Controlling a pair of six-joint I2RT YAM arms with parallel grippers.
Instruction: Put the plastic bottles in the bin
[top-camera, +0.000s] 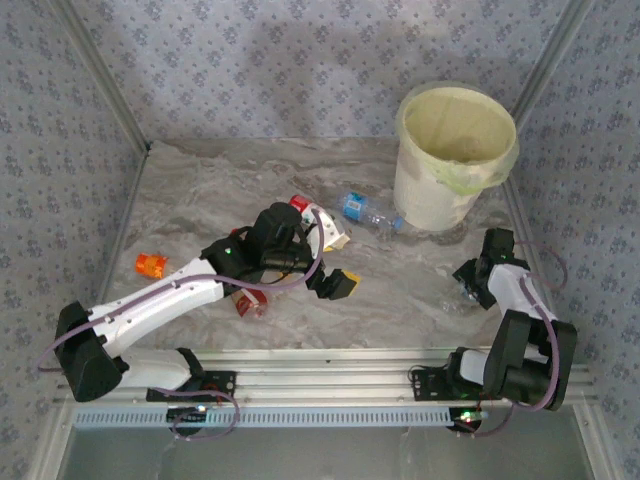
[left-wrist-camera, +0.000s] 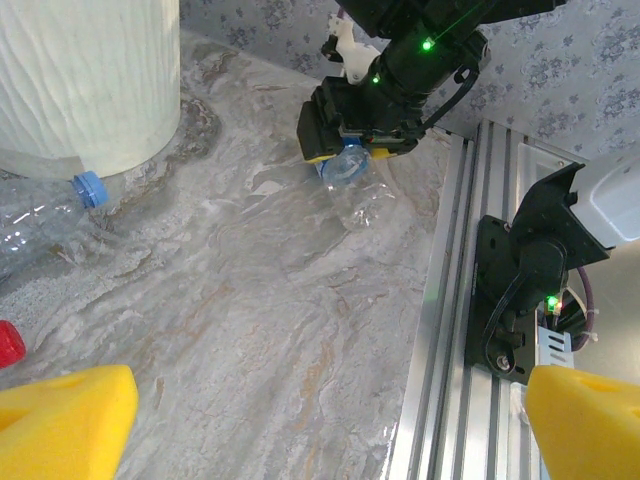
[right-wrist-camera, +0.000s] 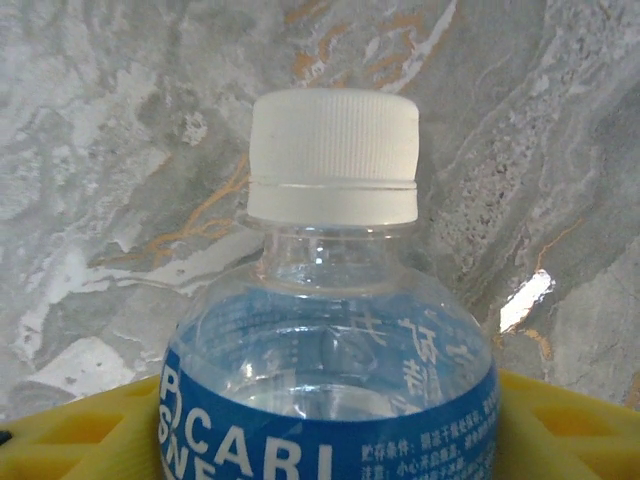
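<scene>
A clear plastic bottle (right-wrist-camera: 330, 330) with a white cap and a blue label lies on the marble table, near the right edge. My right gripper (right-wrist-camera: 328, 445) is down over it, its yellow pads (right-wrist-camera: 90, 430) part open on both sides of the bottle. The same bottle (top-camera: 455, 298) shows under the right gripper (top-camera: 468, 285), and the left wrist view also catches the bottle (left-wrist-camera: 362, 195). My left gripper (left-wrist-camera: 325, 420) hangs open over bare table in the middle, nothing between its pads (left-wrist-camera: 60, 420). The bin (top-camera: 455, 160) stands at the back right.
A clear bottle with a blue cap (top-camera: 370, 212) lies by the bin's foot. A red cap (top-camera: 300, 204), an orange bottle (top-camera: 152, 265) and a brown bottle (top-camera: 250, 303) lie around the left arm. An aluminium rail (top-camera: 330, 385) runs along the near edge.
</scene>
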